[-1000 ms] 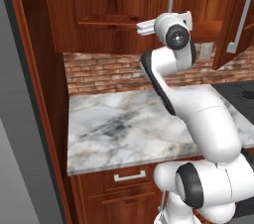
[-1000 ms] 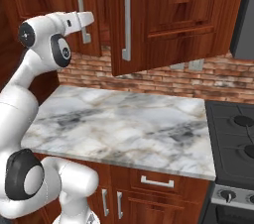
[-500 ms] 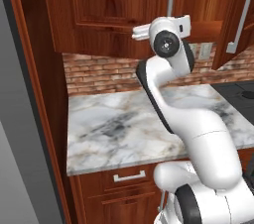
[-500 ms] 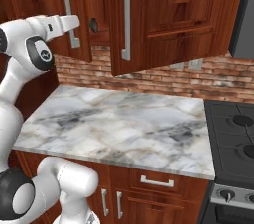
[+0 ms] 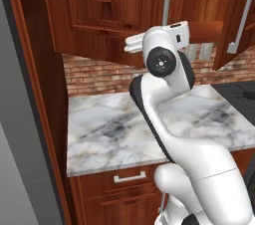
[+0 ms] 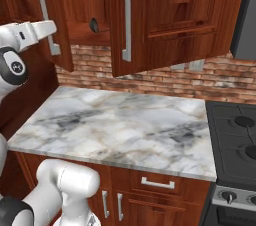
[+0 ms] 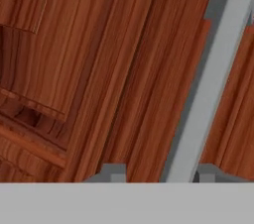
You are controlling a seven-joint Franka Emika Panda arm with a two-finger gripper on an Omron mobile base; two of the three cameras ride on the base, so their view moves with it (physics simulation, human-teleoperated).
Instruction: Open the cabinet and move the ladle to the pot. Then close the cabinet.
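Observation:
The cabinet (image 6: 170,15) hangs over the counter with both doors ajar. My gripper (image 6: 54,29) is at the left door's silver bar handle (image 6: 46,17), seen from the other side as the gripper (image 5: 175,27) at the handle (image 5: 168,0). In the hand view the handle (image 7: 208,84) runs slantwise between the finger tips of my gripper (image 7: 158,172), close to one tip and with a gap to the other, so the jaws stand open around it. A small dark thing, apparently the ladle (image 6: 93,25), lies on the inner shelf (image 6: 80,32). The pot is out of view.
A marble counter (image 6: 125,125) lies below, backed by a brick wall (image 6: 165,77). A black stove (image 6: 235,135) adjoins it on the right. The right door (image 6: 150,20) juts out over the counter. A tall wooden panel (image 5: 30,94) closes the left end.
The left door has swung wider open, its handle moving left in the right base view. My hand has gone along with it.

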